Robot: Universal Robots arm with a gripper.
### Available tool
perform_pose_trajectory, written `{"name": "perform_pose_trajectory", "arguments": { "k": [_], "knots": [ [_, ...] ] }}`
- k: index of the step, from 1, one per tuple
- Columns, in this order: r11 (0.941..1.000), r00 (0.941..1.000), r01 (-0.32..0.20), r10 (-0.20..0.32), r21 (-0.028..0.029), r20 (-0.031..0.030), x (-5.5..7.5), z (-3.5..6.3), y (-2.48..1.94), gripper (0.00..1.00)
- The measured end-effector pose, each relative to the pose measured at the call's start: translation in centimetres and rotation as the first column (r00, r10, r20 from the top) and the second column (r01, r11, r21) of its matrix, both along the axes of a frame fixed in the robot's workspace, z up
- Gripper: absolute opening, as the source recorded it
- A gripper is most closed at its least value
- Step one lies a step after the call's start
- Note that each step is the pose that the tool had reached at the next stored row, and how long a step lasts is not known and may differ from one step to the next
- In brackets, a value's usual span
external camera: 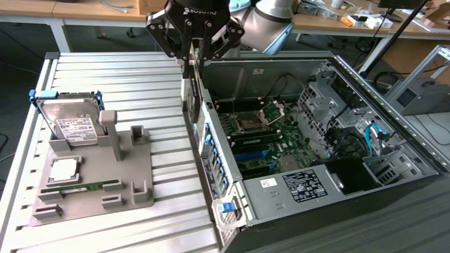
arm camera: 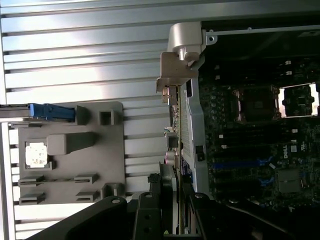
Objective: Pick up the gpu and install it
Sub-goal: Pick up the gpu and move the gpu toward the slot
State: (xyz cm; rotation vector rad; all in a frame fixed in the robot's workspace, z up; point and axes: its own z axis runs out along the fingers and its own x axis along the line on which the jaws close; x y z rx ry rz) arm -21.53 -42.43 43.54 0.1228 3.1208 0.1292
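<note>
a ribbed silver metal table (external camera: pixel 119 74) carries an open black computer tower case (external camera: pixel 295 74) lying on its side, its green motherboard (external camera: pixel 256 142) exposed, with blue cables (external camera: pixel 372 132) looped at the drive bays on the exterior view's right. above the case's far left corner hangs the grey robot arm (external camera: pixel 271 26), its black claw (external camera: pixel 192 52) clenched on the gpu (external camera: pixel 187 97), a thin dark expansion card held upright and seen edge-on.

the card hangs just beside the case's perforated slot wall (external camera: pixel 207 132), on the side facing the table and not the motherboard; that wall stands between the card and the board's slots. whether card and wall touch cannot be told. in the wrist view the gpu (arm camera: pixel 178 130) runs as a thin line from the claw (arm camera: pixel 176 210) up to its silver metal bracket (arm camera: pixel 181 55), which sits at the corner of the case.

to the exterior view's left, well apart from the card, a flat grey plastic fixture tray (external camera: pixel 134 174) holds a silver hard drive with a white label (external camera: pixel 70 124), propped on edge in blue rails (external camera: pixel 42 95), a square silver processor chip (external camera: pixel 63 168) and a narrow green ram stick (external camera: pixel 81 187). a blue latch (external camera: pixel 226 206) marks the case's front corner.
</note>
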Motion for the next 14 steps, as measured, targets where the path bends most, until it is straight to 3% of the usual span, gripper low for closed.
{"name": "perform_pose_trajectory", "arguments": {
  "k": [14],
  "knots": [
    [1.0000, 1.0000, 0.000, 0.000, 0.0000, -0.0001, 0.66, 0.00, 0.00, 0.27]
  ]
}}
